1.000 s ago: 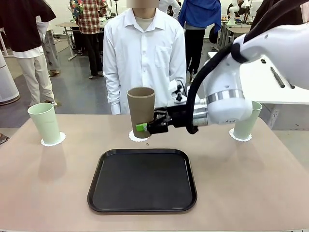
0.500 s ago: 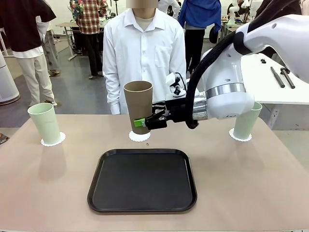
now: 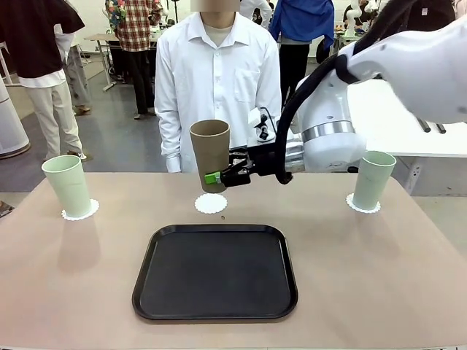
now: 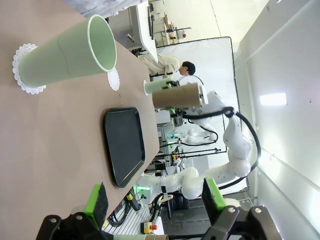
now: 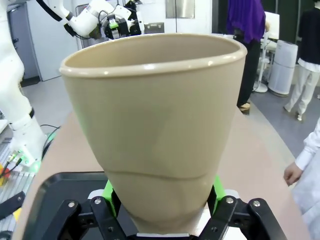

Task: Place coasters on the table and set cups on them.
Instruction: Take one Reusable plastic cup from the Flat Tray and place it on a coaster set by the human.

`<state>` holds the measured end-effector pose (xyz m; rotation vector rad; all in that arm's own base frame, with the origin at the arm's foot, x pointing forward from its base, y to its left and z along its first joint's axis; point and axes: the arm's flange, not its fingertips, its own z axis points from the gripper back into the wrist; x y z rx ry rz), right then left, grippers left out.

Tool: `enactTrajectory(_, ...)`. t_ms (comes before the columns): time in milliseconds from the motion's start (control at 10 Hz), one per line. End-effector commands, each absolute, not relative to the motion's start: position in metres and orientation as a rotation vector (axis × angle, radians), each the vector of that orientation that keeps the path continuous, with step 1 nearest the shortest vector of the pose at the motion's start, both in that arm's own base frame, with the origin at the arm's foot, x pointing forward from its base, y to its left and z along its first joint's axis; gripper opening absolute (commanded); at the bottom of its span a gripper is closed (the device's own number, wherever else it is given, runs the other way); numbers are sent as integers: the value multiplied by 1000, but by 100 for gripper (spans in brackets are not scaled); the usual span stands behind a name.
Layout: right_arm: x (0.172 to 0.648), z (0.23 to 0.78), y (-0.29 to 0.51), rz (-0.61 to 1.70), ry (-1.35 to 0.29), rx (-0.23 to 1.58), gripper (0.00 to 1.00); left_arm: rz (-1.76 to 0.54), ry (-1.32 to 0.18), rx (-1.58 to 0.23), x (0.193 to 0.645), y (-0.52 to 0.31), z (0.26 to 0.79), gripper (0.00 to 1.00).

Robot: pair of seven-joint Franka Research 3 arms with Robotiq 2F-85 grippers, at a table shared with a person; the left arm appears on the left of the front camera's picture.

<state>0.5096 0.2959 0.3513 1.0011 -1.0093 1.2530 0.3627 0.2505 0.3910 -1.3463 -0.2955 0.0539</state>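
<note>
My right gripper point(image 3: 217, 177) is shut on the lower part of the brown cup point(image 3: 210, 154), which hangs upright just above the middle coaster point(image 3: 211, 203). Its green pads clamp the brown cup point(image 5: 155, 125) in the right gripper point(image 5: 162, 192). A pale green cup point(image 3: 67, 186) stands on the left coaster point(image 3: 80, 212). The other green cup point(image 3: 372, 179) stands on the right coaster point(image 3: 363, 206). All rest on the beige table point(image 3: 73, 277). My left gripper point(image 4: 156, 200) is open, facing the near green cup point(image 4: 70, 52) on its coaster point(image 4: 22, 67), with the brown cup point(image 4: 177, 96) farther off.
A black tray point(image 3: 215, 272) with nothing in it lies at the table's front middle, just before the middle coaster. A person in a white shirt point(image 3: 217, 80) stands close behind the far edge. A white table point(image 3: 398, 124) is behind at the right.
The right gripper has carried the brown cup toward the person, so the cup's base now clears the middle coaster and the whole doily shows. Both green cups have stayed put.
</note>
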Motion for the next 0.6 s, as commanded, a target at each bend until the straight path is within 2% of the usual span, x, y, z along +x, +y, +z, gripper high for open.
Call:
enactTrajectory(0, 565, 329, 320, 1288, -1017, 1063, 81, 54, -305, -1346, 361, 250, 393, 100)
enactTrajectory(200, 605, 312, 323, 1264, -1017, 1105, 81, 54, -305, -1346, 361, 250, 393, 100)
enactTrajectory(500, 621, 300, 317, 1237, -996, 1101, 81, 54, -305, -1346, 361, 250, 393, 100)
